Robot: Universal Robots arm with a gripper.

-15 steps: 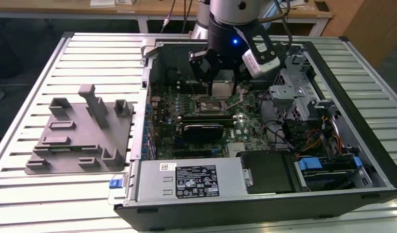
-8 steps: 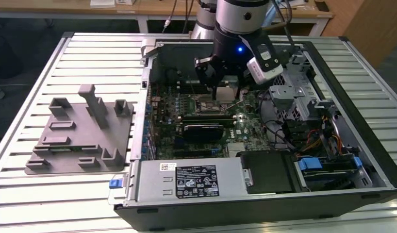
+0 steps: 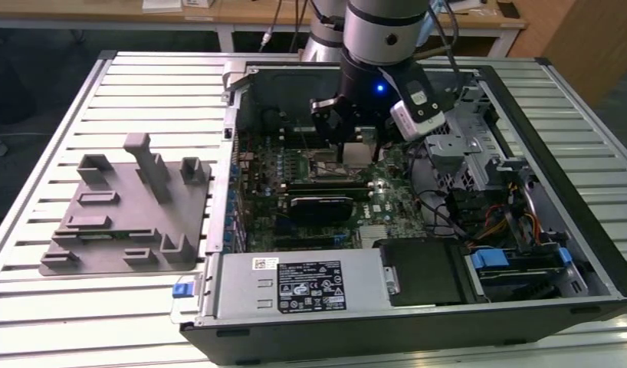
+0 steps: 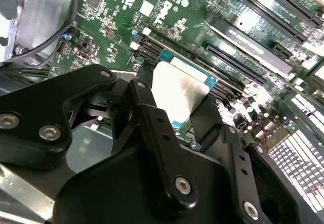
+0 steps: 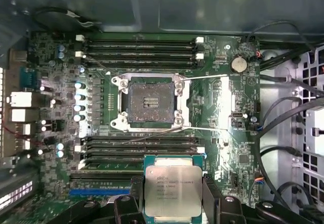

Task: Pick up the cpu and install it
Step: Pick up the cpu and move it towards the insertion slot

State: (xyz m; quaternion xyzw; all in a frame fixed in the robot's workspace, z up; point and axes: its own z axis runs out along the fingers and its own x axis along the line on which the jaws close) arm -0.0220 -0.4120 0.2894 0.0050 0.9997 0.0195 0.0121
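My gripper (image 5: 173, 193) is shut on the cpu (image 5: 172, 181), a flat square chip with a silvery metal top and a thin blue-green rim. One black finger (image 5: 134, 196) presses each of two opposite edges. In the second wrist view the cpu (image 4: 174, 82) hangs tilted between the fingers (image 4: 144, 95) above the green motherboard. The black-framed socket (image 5: 150, 101) lies bare, its thin metal levers swung out, a short way off from the chip. In the exterior view the gripper (image 3: 356, 161) hovers with the cpu (image 3: 356, 152) inside the open computer case, just beside the socket (image 3: 322, 161).
A grey plastic tray (image 3: 129, 207) with upright blocks lies on the slatted table at the exterior view's left. Memory slots (image 5: 139, 49) flank the socket. A power supply (image 3: 293, 284), drive bays (image 3: 518, 264), loose cables (image 5: 288, 123) and the case walls (image 3: 230, 153) hem in the motherboard.
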